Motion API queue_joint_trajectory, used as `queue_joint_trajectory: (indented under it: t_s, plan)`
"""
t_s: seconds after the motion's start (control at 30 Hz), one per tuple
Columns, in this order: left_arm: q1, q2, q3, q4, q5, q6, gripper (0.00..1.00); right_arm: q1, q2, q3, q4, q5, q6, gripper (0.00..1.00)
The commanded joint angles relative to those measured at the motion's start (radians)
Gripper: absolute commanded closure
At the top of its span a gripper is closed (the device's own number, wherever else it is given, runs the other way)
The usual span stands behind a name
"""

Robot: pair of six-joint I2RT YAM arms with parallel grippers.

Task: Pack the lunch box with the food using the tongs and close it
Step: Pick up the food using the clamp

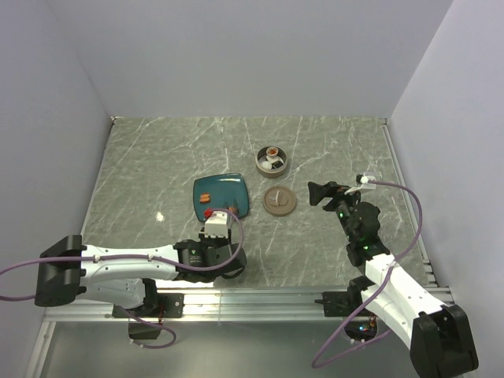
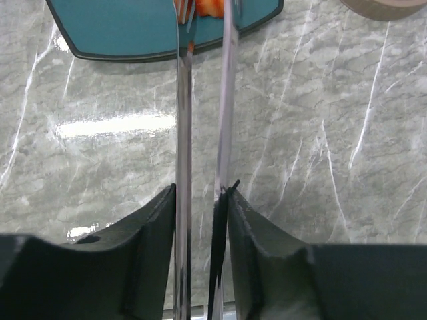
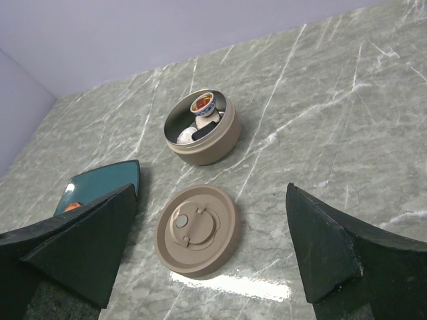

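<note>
Packing partly done, seen from above and from both wrists. The lunch box (image 1: 272, 161), a round metal tin, stands open toward the far middle of the marble table (image 1: 142, 165), with a few pieces of food (image 3: 202, 110) already inside. Its tan lid (image 1: 279, 201) lies flat on the table just in front of it, apart from the tin, so closing is not yet done. A square teal plate (image 1: 227, 187) lies left of the lid, with orange-red pieces (image 1: 207, 212) at its near edge.

My left gripper (image 1: 219, 220) is clamped on the tongs (image 2: 182, 120), a finger pressed against each arm — the arms drawn partway together, a gap between them. The tong tips reach over the plate's near rim and straddle an orange-red piece. Whether it is pinched I cannot tell, as the tips run off the top of the wrist view. My right gripper (image 1: 327, 191) hangs just right of the lid, jaws spread wide, holding nothing.

I judge what is left: carry the plate's pieces to the tin, then fit the lid. Room is fair — bare table lies between plate and tin, though the lid sits close beside that path and the right gripper is near it. The table is bounded by walls (image 1: 47, 118) on three sides, and a metal rail (image 1: 260, 299) runs along the near edge, close behind my left gripper.
</note>
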Motion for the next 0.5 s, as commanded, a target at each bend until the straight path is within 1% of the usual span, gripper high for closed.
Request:
queue_joint_trajectory:
  t_s: [0.0, 0.03, 0.2, 0.37, 0.47]
  plan:
    - [-0.006, 0.01, 0.012, 0.017, 0.001, 0.016, 0.61, -0.008, -0.01, 0.001, 0.018, -0.004, 0.001, 0.0]
    - [-0.006, 0.013, 0.014, 0.017, 0.001, 0.015, 0.64, -0.008, -0.01, 0.001, 0.02, -0.002, 0.001, 0.0]
    - [-0.006, 0.016, 0.02, 0.008, -0.008, 0.016, 0.68, -0.008, -0.014, -0.002, 0.018, -0.004, 0.003, 0.0]
    - [-0.007, 0.005, 0.037, 0.016, -0.043, 0.027, 0.69, -0.008, -0.011, 0.0, 0.02, -0.004, 0.003, 0.0]
    - [0.01, 0.011, 0.049, 0.052, -0.046, 0.07, 0.68, -0.008, -0.012, -0.002, 0.02, -0.004, 0.003, 0.0]
